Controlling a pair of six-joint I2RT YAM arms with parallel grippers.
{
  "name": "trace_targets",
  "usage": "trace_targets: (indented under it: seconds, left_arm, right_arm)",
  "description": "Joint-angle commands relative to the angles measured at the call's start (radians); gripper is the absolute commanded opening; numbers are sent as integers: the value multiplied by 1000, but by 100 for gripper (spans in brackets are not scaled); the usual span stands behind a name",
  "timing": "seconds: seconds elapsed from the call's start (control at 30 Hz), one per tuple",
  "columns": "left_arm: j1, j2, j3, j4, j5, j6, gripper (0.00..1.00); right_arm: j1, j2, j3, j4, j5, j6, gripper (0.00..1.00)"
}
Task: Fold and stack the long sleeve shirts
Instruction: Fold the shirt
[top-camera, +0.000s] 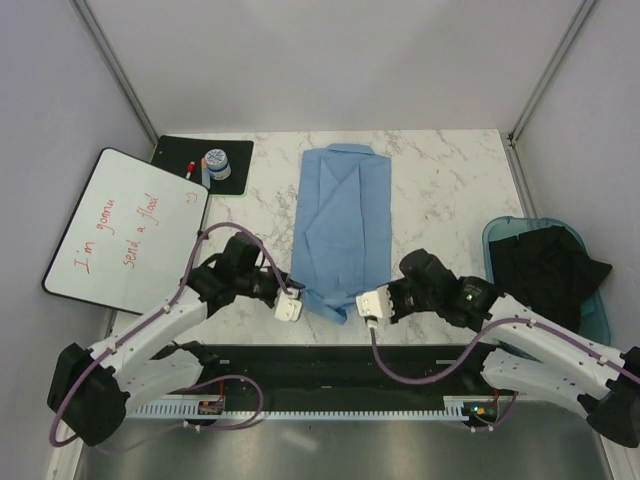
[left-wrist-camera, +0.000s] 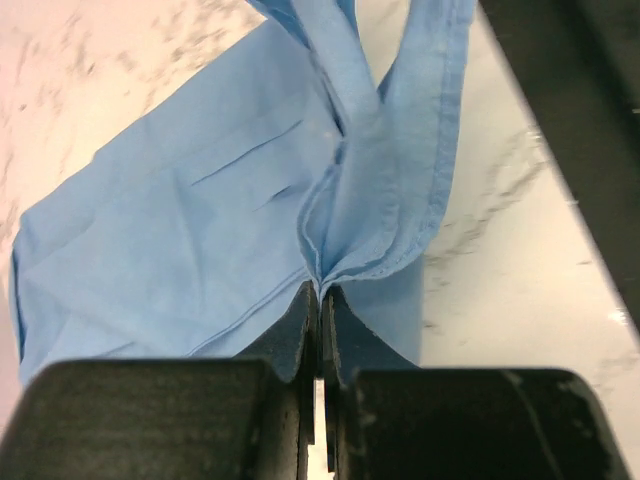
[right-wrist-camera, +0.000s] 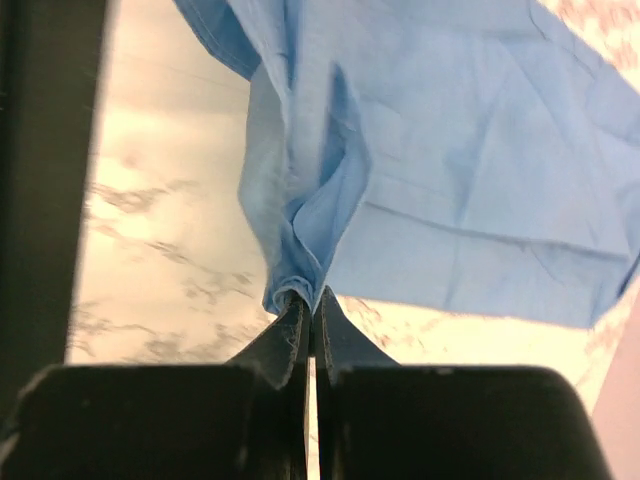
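A: What could go wrong on the left?

B: The left hand (left-wrist-camera: 321, 292) is pressed together on a small pucker of the shirt (top-camera: 343, 225) at its near left corner. The bite looks shallow, little more than the hem edge. Thin cloth like this could slide out once it carries more weight. The hand may also have caught only some of the layers. In that case the lower ones would be left on the tabletop (top-camera: 450, 190) and the fold would open.

A: And the shirt itself?

B: It lies in the middle of the tabletop as a long narrow strip, its near end lifted by both hands. Its sides appear folded in, with the collar at the far end and the hem toward the arms. It stretches away from both hands, and the near hem spans the gap between them. If one hand rises or travels faster than the other, the strip would skew and the near half would land crooked on the far half. The folded-in parts could also spill out sideways.

A: The right side?

B: The right hand (right-wrist-camera: 308, 300) is likewise pressed together, pinching a bunched fold at the near right corner. The rest of the cloth spreads away from its tips. It carries the same risk of slipping.

A: Anything further right?

B: A teal bin (top-camera: 500, 232) holding dark cloth (top-camera: 545, 270) sits well apart from the shirt. A wide swing by that arm could brush it.
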Motion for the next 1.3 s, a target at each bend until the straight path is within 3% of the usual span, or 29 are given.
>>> trace_targets:
  seconds: [0.0, 0.13, 0.27, 0.43, 0.73, 0.77, 0.8, 0.87, 0.9, 0.93, 0.97, 1.0, 1.1, 1.2, 1.27]
  left_arm:
    - [115, 183, 158, 113, 77, -23, 2]
    - [167, 373, 284, 202, 94, -43, 2]
    - [215, 562, 419, 270, 87, -6, 2]
    - [258, 803, 520, 377, 27, 0, 2]
    - [273, 941, 573, 473, -60, -10, 3]
    - [273, 946, 574, 495, -71, -50, 5]
    - [273, 949, 580, 497, -86, -65, 7]
    - [276, 944, 599, 530, -148, -165, 28]
    - [279, 931, 609, 534, -172, -205, 34]
    - [284, 921, 632, 534, -209, -287, 48]
    - [291, 908, 643, 538, -228, -338, 53]
    - [307, 879, 654, 529, -247, -389, 54]
    - [331, 814, 683, 462, -310, -552, 62]
    - [343, 773, 692, 329, -354, -693, 64]
    - [340, 737, 688, 253, -263, -762, 63]
  right_arm:
    - [-187, 120, 118, 28, -122, -140, 0]
    - [-377, 302, 262, 79, -219, -249, 0]
    - [-486, 557, 400, 151, -291, -291, 0]
    - [-545, 737, 500, 183, -312, -321, 0]
    - [-566, 921, 528, 288, -257, -315, 1]
    - [-568, 929, 529, 297, -253, -309, 3]
    - [-571, 930, 532, 300, -247, -295, 12]
    - [-580, 924, 557, 309, -224, -245, 22]
    - [-588, 921, 575, 308, -213, -211, 32]
    - [-607, 909, 613, 308, -202, -129, 37]
    - [-623, 901, 633, 300, -191, -92, 42]
    - [-640, 892, 653, 291, -185, -49, 50]
    - [-704, 861, 742, 240, -159, 117, 61]
    - [-717, 841, 808, 109, -211, 289, 59]
    - [-711, 840, 825, 1, -294, 425, 54]
